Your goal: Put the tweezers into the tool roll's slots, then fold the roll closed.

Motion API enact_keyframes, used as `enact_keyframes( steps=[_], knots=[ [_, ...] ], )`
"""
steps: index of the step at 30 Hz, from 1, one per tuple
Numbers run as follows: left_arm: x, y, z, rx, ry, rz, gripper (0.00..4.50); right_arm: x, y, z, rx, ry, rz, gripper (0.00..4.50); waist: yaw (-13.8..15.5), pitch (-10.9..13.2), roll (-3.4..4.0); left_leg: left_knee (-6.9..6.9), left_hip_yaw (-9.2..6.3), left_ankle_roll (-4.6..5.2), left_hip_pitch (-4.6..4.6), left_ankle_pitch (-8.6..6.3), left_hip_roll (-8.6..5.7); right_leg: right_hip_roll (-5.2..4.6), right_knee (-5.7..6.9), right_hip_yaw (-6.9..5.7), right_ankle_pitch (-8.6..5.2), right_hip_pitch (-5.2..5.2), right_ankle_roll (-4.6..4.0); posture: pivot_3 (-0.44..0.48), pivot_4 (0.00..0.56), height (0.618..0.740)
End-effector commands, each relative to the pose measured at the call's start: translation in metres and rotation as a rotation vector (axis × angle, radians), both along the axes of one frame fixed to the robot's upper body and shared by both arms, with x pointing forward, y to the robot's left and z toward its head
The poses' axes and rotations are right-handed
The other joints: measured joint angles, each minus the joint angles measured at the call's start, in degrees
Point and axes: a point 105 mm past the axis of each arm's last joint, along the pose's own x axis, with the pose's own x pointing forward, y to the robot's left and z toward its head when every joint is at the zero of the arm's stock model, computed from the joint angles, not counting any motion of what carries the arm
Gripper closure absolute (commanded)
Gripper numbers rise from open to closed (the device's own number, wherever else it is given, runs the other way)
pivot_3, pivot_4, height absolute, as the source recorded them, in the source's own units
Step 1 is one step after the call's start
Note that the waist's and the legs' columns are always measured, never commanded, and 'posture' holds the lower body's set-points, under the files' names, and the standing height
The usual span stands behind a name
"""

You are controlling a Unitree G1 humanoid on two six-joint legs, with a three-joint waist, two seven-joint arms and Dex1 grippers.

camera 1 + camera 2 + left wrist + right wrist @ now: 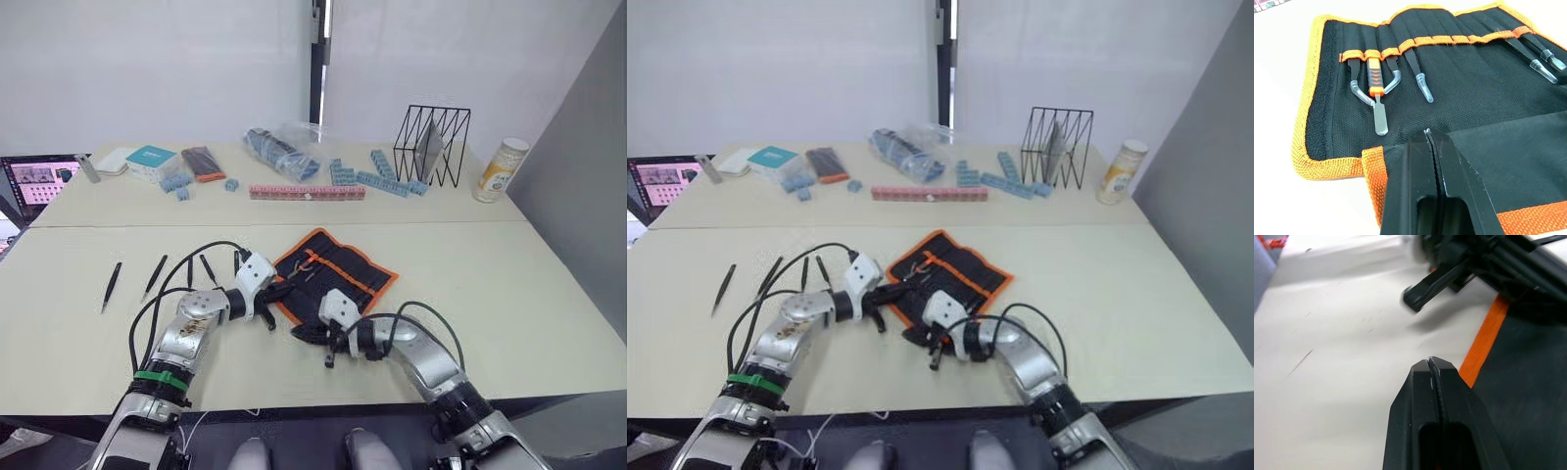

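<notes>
The tool roll (338, 272) lies open mid-table, black with orange binding. In the left wrist view its slots (1415, 41) hold several capped tweezers (1419, 73) and an orange-handled tool (1376, 90). Several black tweezers (111, 286) (155, 276) (209, 269) lie loose on the table to the roll's left. My left gripper (284, 291) (1427, 132) is shut, its tip at the edge of the roll's folded-over flap (1508, 152); I cannot tell whether fabric is pinched. Shut too, my right gripper (298, 335) (1429, 361) hovers just off the roll's near orange edge (1484, 340).
At the back of the table are a wire rack (431, 145), a bottle (501, 169), a pink strip (306, 192), blue blocks (377, 176), a plastic bag (284, 147), a dark orange-ended case (204, 163) and a teal box (150, 160). A laptop (39, 181) sits far left.
</notes>
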Motion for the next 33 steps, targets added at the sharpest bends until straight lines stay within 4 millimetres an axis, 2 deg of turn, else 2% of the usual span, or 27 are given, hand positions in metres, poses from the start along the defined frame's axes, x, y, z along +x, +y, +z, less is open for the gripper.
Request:
enact_keyframes(
  steps=[1,5,8,11,14,16,18,21,23,26,30,33],
  knots=[
    [0.001,0.010,-0.007,0.044,0.012,0.015,4.49,-0.017,-0.033,-0.055,-0.223,0.146,-0.028,4.50,0.0,-0.1,0.14,0.00,0.00,-0.04,0.13,-0.03,0.00,-0.01,-0.11,0.00,-0.02,0.08,-0.01,0.000,0.150,0.737],
    [0.000,0.008,0.005,-0.001,-0.037,-0.018,4.49,-0.015,-0.039,-0.048,-0.219,0.141,-0.043,4.50,0.2,-0.2,0.15,0.01,0.00,-0.06,0.12,-0.04,-0.04,-0.09,-0.55,0.02,-0.03,0.09,0.00,0.000,0.150,0.737],
    [-0.001,0.014,0.028,-0.069,-0.124,-0.052,4.49,-0.017,-0.038,-0.027,-0.159,0.138,-0.033,4.50,0.5,-0.2,0.15,0.01,0.03,-0.05,-0.19,-0.03,-0.10,-0.13,-0.65,0.10,-0.03,0.09,0.04,0.000,0.150,0.737],
    [0.000,0.025,0.042,-0.104,-0.165,-0.063,4.49,-0.023,-0.037,-0.007,-0.092,0.174,-0.014,4.50,1.1,-0.2,0.15,0.00,-0.03,0.27,-0.53,0.17,-0.13,-0.12,-0.57,0.10,0.05,-0.10,0.18,0.000,0.150,0.737],
    [0.005,0.040,0.053,-0.099,-0.211,-0.055,4.49,-0.030,-0.041,0.015,-0.017,0.225,0.001,4.50,1.5,-0.1,0.13,-0.04,-0.11,0.06,-0.65,0.02,-0.14,-0.08,-0.46,0.09,0.08,-0.23,0.24,0.000,0.150,0.737],
    [0.007,0.046,0.058,-0.102,-0.227,-0.048,4.49,-0.031,-0.043,0.028,0.025,0.244,-0.002,4.50,1.6,-0.1,0.10,-0.06,-0.17,0.02,-0.93,-0.03,-0.17,-0.07,-0.42,0.09,0.14,-0.51,0.32,0.000,0.150,0.737],
    [0.011,0.055,0.069,-0.130,-0.242,-0.032,4.49,-0.031,-0.049,0.045,0.076,0.251,-0.013,4.50,1.7,-0.1,0.10,-0.05,-0.22,0.02,-1.44,-0.04,-0.22,-0.08,-0.39,0.10,0.43,-1.01,0.81,0.000,0.150,0.737],
    [0.011,0.069,0.081,-0.152,-0.252,-0.023,4.49,-0.025,-0.064,0.067,0.143,0.215,-0.066,4.50,1.6,0.0,0.09,-0.04,-0.28,0.03,-1.73,-0.04,-0.25,-0.08,-0.44,0.09,0.47,-1.19,0.86,0.000,0.150,0.737],
    [0.010,0.081,0.087,-0.164,-0.249,0.000,4.49,-0.021,-0.077,0.075,0.164,0.203,-0.110,4.50,1.4,0.1,0.06,-0.06,-0.29,0.04,-1.74,-0.05,-0.24,-0.07,-0.45,0.08,0.47,-1.19,0.86,0.000,0.150,0.737],
    [0.005,0.097,0.090,-0.166,-0.238,0.022,4.49,-0.015,-0.099,0.079,0.165,0.184,-0.187,4.50,1.4,0.1,0.04,-0.05,-0.29,0.04,-1.70,-0.05,-0.23,-0.07,-0.44,0.07,0.46,-1.18,0.86,0.000,0.150,0.737],
    [-0.005,0.103,0.091,-0.181,-0.201,0.018,4.49,-0.011,-0.112,0.081,0.166,0.168,-0.251,4.50,1.4,0.1,0.06,-0.04,-0.28,0.04,-1.68,-0.05,-0.23,-0.07,-0.43,0.07,0.46,-1.18,0.85,0.000,0.150,0.737],
    [-0.010,0.127,0.093,-0.207,-0.180,0.109,4.49,-0.006,-0.131,0.084,0.167,0.125,-0.340,4.50,1.4,0.2,0.05,-0.03,-0.28,0.04,-1.68,-0.05,-0.23,-0.07,-0.43,0.07,0.46,-1.18,0.85,0.000,0.150,0.737]
  ],
)
